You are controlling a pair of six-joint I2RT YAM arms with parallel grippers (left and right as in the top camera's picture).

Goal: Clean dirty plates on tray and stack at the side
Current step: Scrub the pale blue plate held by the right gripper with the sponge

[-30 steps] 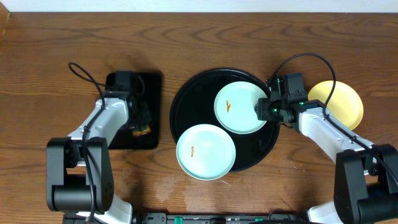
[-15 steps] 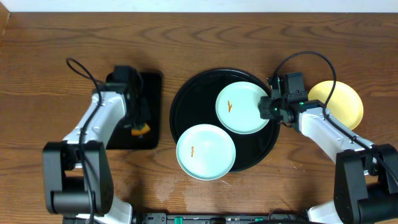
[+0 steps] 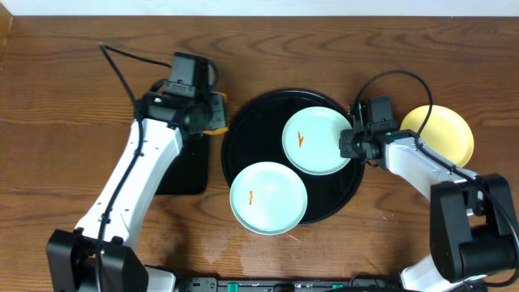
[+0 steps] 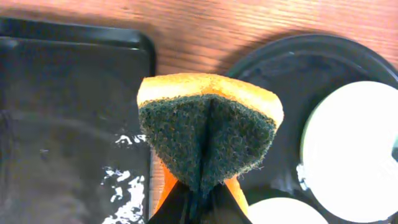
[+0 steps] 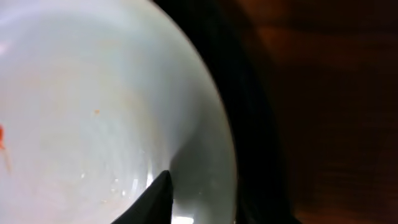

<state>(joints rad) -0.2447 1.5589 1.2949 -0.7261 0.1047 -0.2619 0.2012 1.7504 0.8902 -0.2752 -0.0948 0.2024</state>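
The round black tray [image 3: 243,130] holds two mint-blue plates, each with an orange smear. One plate [image 3: 312,142] lies at the upper right and one [image 3: 268,198] at the lower left, overhanging the rim. The pale yellow plate [image 3: 442,134] lies on the table to the right. My left gripper [image 3: 207,113] is shut on a folded orange sponge [image 4: 208,134] with its dark scouring side out, above the tray's left edge [image 4: 280,62]. My right gripper [image 3: 349,144] is closing on the right rim of the upper plate [image 5: 93,112]. One finger [image 5: 155,199] shows on top of the plate.
A smaller rectangular black tray [image 3: 182,166] with wet patches [image 4: 68,124] lies left of the round tray. Bare wooden table lies around both trays. The arm cables loop above each wrist.
My left gripper lifted the sponge off the rectangular tray and carried it up and right to the round tray's left edge. The right gripper stayed on the upper plate, which shifted slightly right.
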